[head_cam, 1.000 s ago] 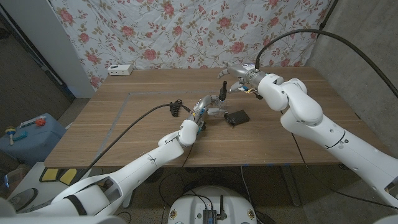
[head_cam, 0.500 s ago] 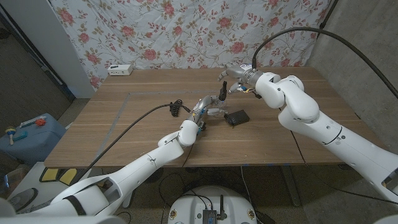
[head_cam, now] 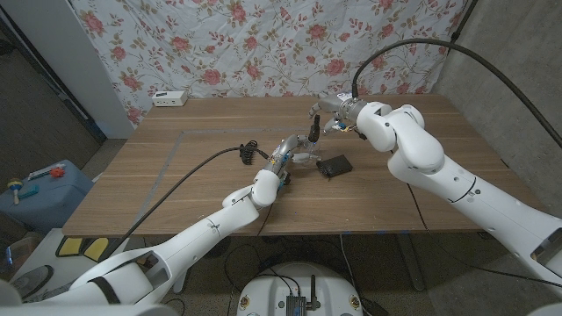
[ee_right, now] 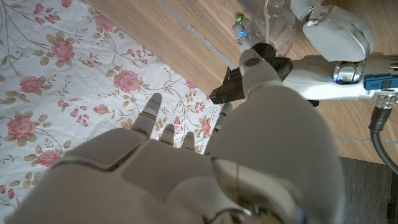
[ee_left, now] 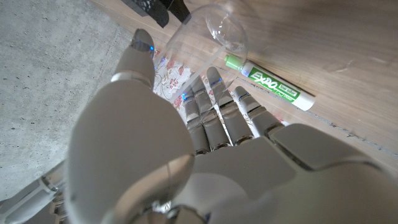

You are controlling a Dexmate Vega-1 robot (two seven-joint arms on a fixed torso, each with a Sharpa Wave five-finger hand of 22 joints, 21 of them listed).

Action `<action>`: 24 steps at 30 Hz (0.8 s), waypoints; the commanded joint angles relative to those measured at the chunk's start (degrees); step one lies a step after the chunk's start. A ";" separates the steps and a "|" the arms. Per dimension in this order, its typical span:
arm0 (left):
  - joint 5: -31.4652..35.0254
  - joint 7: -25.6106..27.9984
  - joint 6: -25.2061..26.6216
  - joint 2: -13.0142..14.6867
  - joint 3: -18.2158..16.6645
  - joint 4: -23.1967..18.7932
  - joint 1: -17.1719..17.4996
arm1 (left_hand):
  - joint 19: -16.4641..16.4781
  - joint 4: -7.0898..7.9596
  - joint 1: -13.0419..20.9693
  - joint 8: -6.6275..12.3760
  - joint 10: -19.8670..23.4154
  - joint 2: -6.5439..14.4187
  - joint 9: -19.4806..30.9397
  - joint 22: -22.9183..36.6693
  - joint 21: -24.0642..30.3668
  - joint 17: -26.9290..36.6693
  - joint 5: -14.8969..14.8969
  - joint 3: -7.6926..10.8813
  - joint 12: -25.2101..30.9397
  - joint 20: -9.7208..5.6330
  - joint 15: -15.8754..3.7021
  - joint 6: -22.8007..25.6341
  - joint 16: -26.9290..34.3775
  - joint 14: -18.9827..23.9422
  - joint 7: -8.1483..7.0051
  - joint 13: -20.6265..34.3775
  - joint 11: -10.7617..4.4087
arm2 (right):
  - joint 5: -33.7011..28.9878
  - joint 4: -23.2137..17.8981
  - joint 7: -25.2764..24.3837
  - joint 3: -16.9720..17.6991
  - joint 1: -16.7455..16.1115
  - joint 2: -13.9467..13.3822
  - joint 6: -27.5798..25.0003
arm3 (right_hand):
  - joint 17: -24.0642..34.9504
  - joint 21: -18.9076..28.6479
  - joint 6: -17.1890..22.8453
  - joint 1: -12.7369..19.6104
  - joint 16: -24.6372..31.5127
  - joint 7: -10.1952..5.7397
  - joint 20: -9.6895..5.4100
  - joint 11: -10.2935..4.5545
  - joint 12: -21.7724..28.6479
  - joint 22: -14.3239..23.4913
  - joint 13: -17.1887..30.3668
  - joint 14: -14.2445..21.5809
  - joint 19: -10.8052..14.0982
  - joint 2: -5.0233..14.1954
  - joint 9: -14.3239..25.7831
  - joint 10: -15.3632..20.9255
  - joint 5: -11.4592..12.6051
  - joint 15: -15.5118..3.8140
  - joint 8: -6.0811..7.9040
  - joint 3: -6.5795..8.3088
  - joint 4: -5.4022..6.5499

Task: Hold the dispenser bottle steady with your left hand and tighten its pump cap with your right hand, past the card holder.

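Observation:
The clear dispenser bottle (head_cam: 304, 156) stands at the table's middle, gripped from the side by my left hand (head_cam: 284, 159). Its black pump cap (head_cam: 313, 128) sticks up above the hand. My right hand (head_cam: 328, 114) hovers just behind and right of the cap, fingers spread. In the right wrist view its thumb tip is near the pump cap (ee_right: 251, 83), above the bottle (ee_right: 274, 26) and my left hand (ee_right: 333, 32). The left wrist view shows my left hand (ee_left: 205, 143) curled round the bottle (ee_left: 208, 31). The black card holder (head_cam: 334, 165) lies flat just right of the bottle.
A green marker (ee_left: 271, 83) lies on the table by the bottle. A white box (head_cam: 169, 97) sits at the back left edge. A thin taped outline (head_cam: 184, 132) marks the left half of the table. The floral cloth (head_cam: 263, 44) hangs behind.
My right hand has come down a little, still near the pump cap. The left hand and the bottle have stayed put.

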 commanded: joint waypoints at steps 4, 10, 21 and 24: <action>0.06 0.02 -0.24 0.18 -0.17 -0.26 0.18 | -0.11 4.86 -6.40 0.28 1.47 7.63 0.18 0.12 0.12 0.14 0.07 5.52 0.44 -4.84 -3.58 10.97 -0.08 0.63 -2.52 0.08 -0.78 | -0.32 1.45 2.46 -0.55 0.82 1.43 -0.70 | 0.16 0.23 0.46 -0.75 0.25 -0.19 -0.09 0.50 0.22 -0.01 0.20 -0.74 -0.16 0.01 0.00 -0.51 -0.10 0.25 -0.30 -0.13 0.53; 0.10 -0.01 0.01 0.21 -0.20 -0.41 0.23 | -0.10 4.86 -6.48 0.29 1.56 7.62 0.17 0.12 0.12 0.13 0.03 5.58 0.48 -4.84 -3.55 11.04 -0.06 0.70 -2.57 0.07 -0.78 | -0.25 2.06 4.09 -1.00 1.51 1.80 -1.47 | 0.21 0.32 0.39 -1.39 0.41 -0.13 -0.14 1.04 0.27 -0.01 0.21 -0.68 -0.07 -0.15 -0.09 -0.58 -0.20 0.54 -0.52 -0.49 0.81; 0.15 -0.13 0.37 0.16 -0.18 -0.50 0.10 | -0.10 4.73 -6.40 0.22 1.61 7.72 0.16 0.12 0.13 0.18 0.01 5.76 0.52 -4.77 -3.44 10.97 -0.04 0.70 -2.21 0.08 -0.62 | 0.46 1.94 4.93 -1.23 1.92 2.02 -2.52 | 0.29 0.51 0.73 -3.12 0.76 -0.05 -0.41 1.82 0.63 -0.01 0.20 -0.34 0.29 -0.46 -0.21 0.08 -0.39 0.50 -0.78 -1.37 1.55; 0.13 -0.08 0.46 0.12 -0.17 -0.54 0.18 | -0.10 4.70 -6.40 0.22 1.69 7.71 0.15 0.12 0.13 0.21 0.00 5.77 0.57 -4.72 -3.43 10.98 -0.03 0.69 -2.29 0.10 -0.54 | 0.45 1.64 5.49 -1.42 2.12 2.03 -2.88 | 0.31 0.52 1.02 -3.76 0.84 -0.01 -0.36 1.96 0.72 0.00 0.20 -0.27 0.33 -0.55 -0.22 0.30 -0.45 0.56 -0.76 -1.66 1.83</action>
